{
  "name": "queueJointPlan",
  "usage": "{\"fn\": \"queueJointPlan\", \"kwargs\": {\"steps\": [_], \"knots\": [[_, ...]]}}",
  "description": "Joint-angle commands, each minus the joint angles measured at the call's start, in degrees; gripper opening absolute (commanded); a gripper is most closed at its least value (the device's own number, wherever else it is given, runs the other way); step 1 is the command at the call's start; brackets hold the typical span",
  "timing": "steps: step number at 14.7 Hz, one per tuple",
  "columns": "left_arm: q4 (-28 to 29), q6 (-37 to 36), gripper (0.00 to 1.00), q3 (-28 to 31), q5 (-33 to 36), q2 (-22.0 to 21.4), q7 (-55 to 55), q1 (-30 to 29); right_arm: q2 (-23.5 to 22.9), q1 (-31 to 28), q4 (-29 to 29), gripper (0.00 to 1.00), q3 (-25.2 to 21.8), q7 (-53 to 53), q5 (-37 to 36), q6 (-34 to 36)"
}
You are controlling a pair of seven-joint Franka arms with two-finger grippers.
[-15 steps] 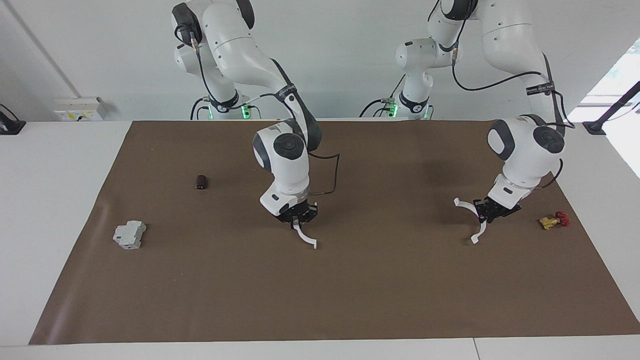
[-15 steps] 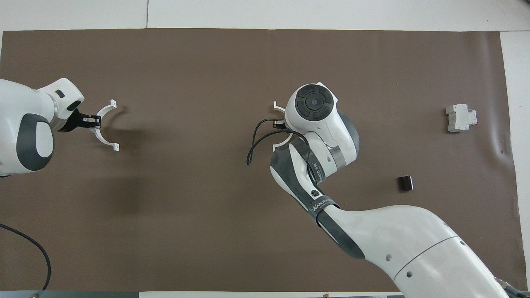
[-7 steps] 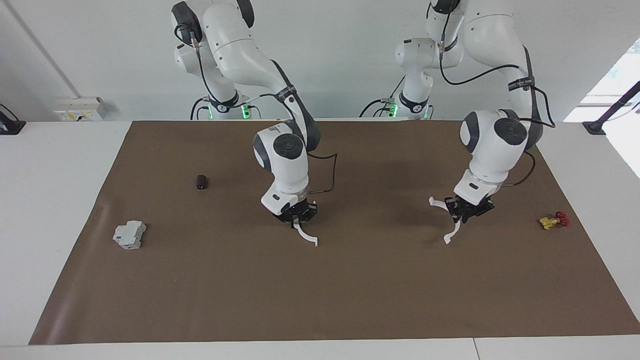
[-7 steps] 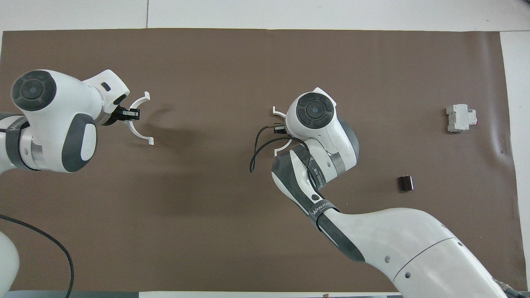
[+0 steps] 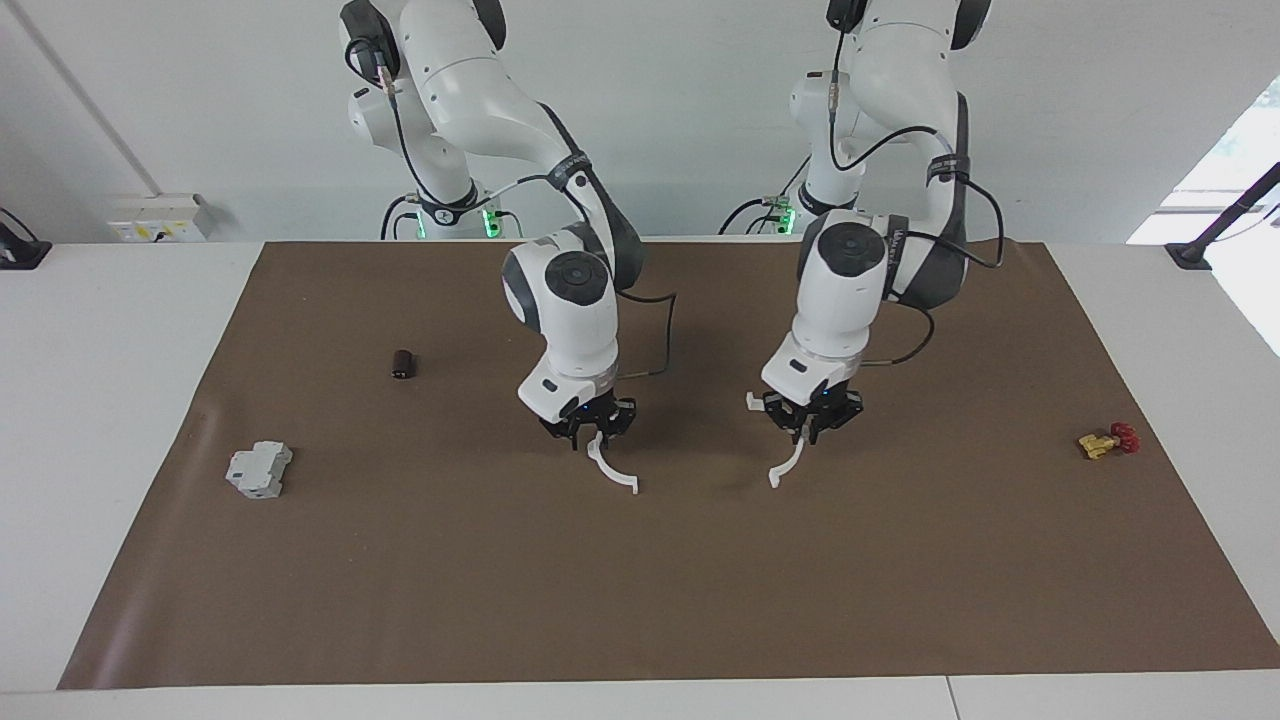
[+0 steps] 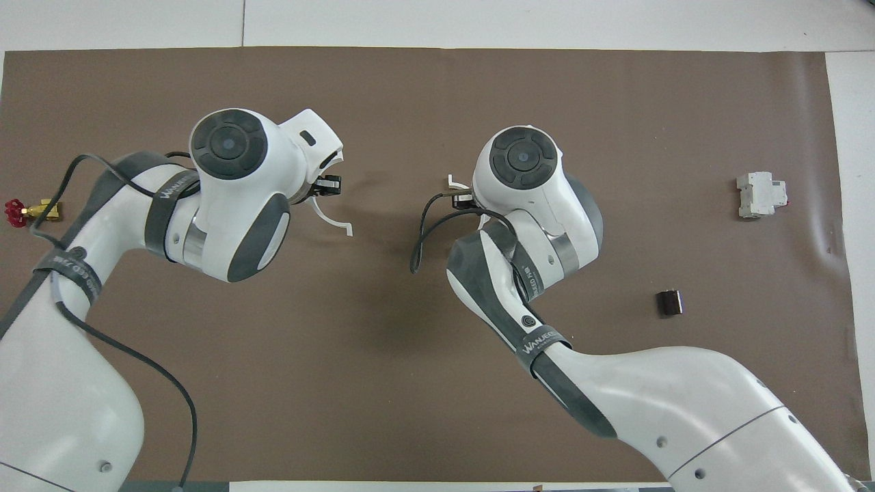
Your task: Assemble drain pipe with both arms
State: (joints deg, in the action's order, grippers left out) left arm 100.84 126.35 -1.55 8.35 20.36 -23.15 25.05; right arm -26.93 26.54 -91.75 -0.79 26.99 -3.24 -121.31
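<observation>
The drain pipe is in two white half-ring arcs, apart. My right gripper (image 5: 590, 428) is opening around one arc (image 5: 612, 474), low over the middle of the brown mat. Only that arc's end tab (image 6: 455, 182) shows in the overhead view, beside the right gripper (image 6: 463, 200). My left gripper (image 5: 808, 420) is shut on the other arc (image 5: 788, 465), also low over the mat's middle. That arc (image 6: 335, 223) hangs under the left gripper (image 6: 329, 184) in the overhead view. The arcs' open sides face each other across a gap.
A grey boxy block (image 5: 258, 470) and a small dark cylinder (image 5: 403, 364) lie toward the right arm's end of the brown mat (image 5: 640, 600). A small red and yellow valve (image 5: 1108, 440) lies toward the left arm's end.
My left arm has carried its arc from its own end of the table to the middle, close to the right gripper. The right gripper has barely moved.
</observation>
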Motion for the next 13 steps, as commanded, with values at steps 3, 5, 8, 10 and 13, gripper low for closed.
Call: {"fn": "queueJointPlan", "kwargs": {"steps": [3, 5, 8, 10, 13], "knots": [[-5.21, -1.11, 0.00, 0.85, 1.76, 5.91, -6.01, 7.01, 12.49, -9.37, 2.36, 1.00, 0.35, -10.98, 0.16, 17.30], [-6.70, 0.29, 0.00, 0.76, 1.76, 8.20, -8.82, 8.87, 16.63, -13.07, 3.06, 1.00, 0.35, -14.41, 0.25, 24.25], [-7.85, 0.74, 0.00, 0.76, 1.58, 8.90, -9.80, 10.36, 23.14, -16.42, 3.06, 1.00, 0.00, -17.84, 0.25, 31.11], [-8.98, 1.53, 0.00, 0.76, 1.58, 10.39, -11.20, 11.33, 26.22, -18.35, 2.27, 1.00, -0.01, -20.91, 0.34, 33.15], [-9.96, 1.97, 0.00, 0.76, 1.50, 11.19, -12.44, 12.04, 27.45, -21.16, 0.27, 1.00, -0.09, -21.98, 0.25, 35.09]]}}
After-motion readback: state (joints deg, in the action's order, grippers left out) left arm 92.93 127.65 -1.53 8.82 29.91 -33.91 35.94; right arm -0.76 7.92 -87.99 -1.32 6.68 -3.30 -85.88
